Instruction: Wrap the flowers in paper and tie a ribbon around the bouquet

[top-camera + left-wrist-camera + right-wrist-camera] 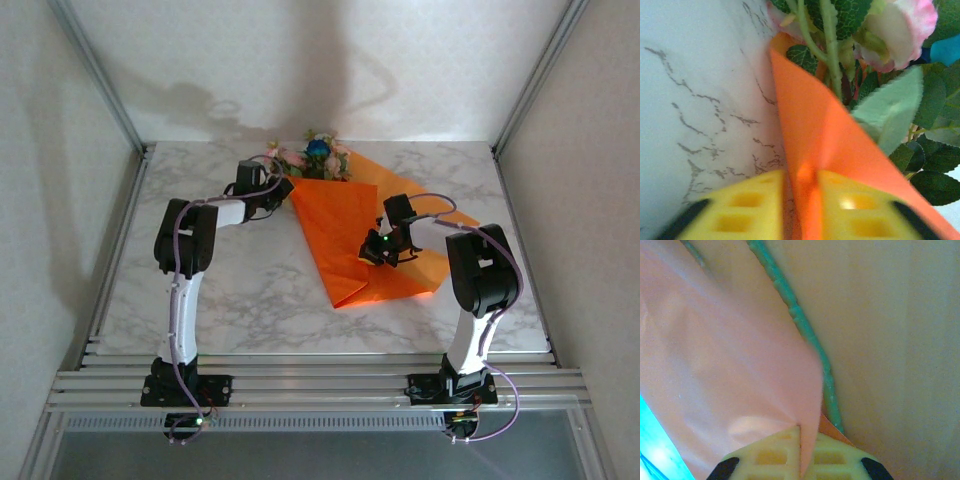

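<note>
Clamping the paper (345, 235), right jaws closed; left jaws slightly parted (flower stems (807, 335) mostly covered).

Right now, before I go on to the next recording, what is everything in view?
flowers: one bunch, pink and blue blooms with green leaves, far middle of the table, stems running into the paper
paper: one sheet, orange, folded over the stems, narrowing to a point toward the near edge
table: one, white marble pattern, under everything
frame rails: several, silver, along the near edge
left arm: one, black and white with a purple cable, reaching to the paper's left edge by the blooms
right arm: one, same colours, over the paper's right half
left fingers: two, yellow, slightly apart, paper edge between them
right fingers: two, yellow, shut on a fold of paper
</note>
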You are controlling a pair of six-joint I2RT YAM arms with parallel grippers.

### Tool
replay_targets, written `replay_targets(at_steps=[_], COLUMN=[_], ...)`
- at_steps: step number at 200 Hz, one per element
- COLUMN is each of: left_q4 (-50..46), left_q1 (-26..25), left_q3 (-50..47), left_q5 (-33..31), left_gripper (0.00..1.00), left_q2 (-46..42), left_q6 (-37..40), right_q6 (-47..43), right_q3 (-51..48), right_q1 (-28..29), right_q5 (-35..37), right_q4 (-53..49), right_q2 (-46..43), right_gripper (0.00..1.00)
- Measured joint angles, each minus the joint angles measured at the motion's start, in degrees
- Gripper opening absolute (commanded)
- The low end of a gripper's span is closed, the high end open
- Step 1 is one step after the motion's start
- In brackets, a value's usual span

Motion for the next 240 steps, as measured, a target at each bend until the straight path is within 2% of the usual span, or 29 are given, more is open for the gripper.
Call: replay_targets(at_steps=[14, 49, 67, 86, 104, 118, 163, 199, 214, 221, 234, 240], left_q4=[0.3, 0.2, -0.5, -0.3, -0.8, -0.8, -0.2, 3.0, 5.4, 6.6, 8.3, 9.0], left_q1=[-0.2, -2.1, -6.4, -14.0, -20.6, -23.3, -24.3, -25.1, -26.2, -26.8, -27.7, -28.0], left_q3=[-2.0, -18.3, -27.8, -35.8, -38.3, -38.7, -41.5, -43.0, -44.0, -44.3, -44.9, -45.2], left_q5=[-0.5, -1.9, -2.5, -2.9, -3.0, -3.5, -5.5, -6.3, -6.3, -6.1, -6.1, -6.2], left_gripper=[0.61, 0.64, 0.63, 0.62, 0.62, 0.59, 0.52, 0.43, 0.35, 0.28, 0.00, 0.00], left_q2=[-2.4, -13.9, -21.1, -27.4, -30.1, -30.9, -31.2, -31.2, -31.0, -30.8, -30.2, -30.1], left_q6=[0.3, 0.3, -1.3, -4.7, -7.2, -8.4, -10.7, -12.3, -13.1, -13.4, -14.3, -14.6], right_q6=[0.0, 0.0, 0.0, 0.0, 0.0, 0.0, 0.0, 0.0, 0.0, 0.0, 0.0, 0.0], right_q3=[0.0, 0.1, 0.1, 0.1, 0.1, 0.0, 0.0, 0.0, -0.1, -0.2, -0.3, -0.3], right_q1=[0.0, 0.0, 0.0, 0.0, 0.0, 0.0, -0.1, -0.3, -0.3, -0.3, -0.3, -0.3], right_q5=[0.0, 0.0, 0.0, 0.0, -0.1, -0.1, -0.5, -1.0, -1.1, -1.1, -1.3, -1.3], right_q4=[0.0, -0.1, 0.0, 0.0, 0.0, 0.1, 0.2, 0.3, 0.5, 0.6, 0.9, 1.0], right_q2=[0.0, 0.1, 0.1, 0.1, 0.1, 0.1, 0.2, 0.3, 0.3, 0.3, 0.3, 0.3], right_gripper=[0.00, 0.00, 0.00, 0.00, 0.00, 0.00, 0.00, 0.00, 0.00, 0.00, 0.00, 0.00])
